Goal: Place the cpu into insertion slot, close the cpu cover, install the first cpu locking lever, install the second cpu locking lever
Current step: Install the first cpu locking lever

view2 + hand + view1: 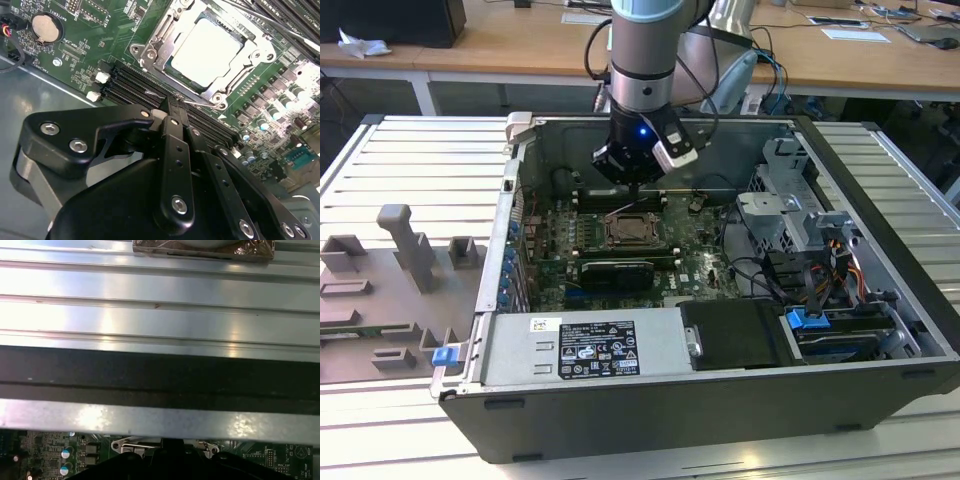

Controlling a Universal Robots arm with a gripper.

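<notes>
The arm reaches down into the open computer case, and in the exterior view the gripper hangs just above the slot, which lies at 6 o'clock from it on the green circuit board. The graphics card sits at 6 o'clock from the slot, and the drive cage is off at 3 o'clock.

In the second wrist view the cpu already lies flat in the slot, its pale face showing through the window of the cover. The cover looks to be folded down over it. The gripper's fingers are pressed together with nothing between them. Their tip stands just beside a thin wire lever that runs along the slot's edge next to the black memory slots. I cannot tell whether tip and lever touch.

So placing the chip and closing the cover seem done, and the work in hand looks like the first locking lever. I cannot make out whether either lever is hooked under its catch. This step calls for the closed fingertip to sit squarely on the wire. It then needs a steady push down and sideways, keeping clear of the memory slots, because the thin wire could slip off a narrow tip
</notes>
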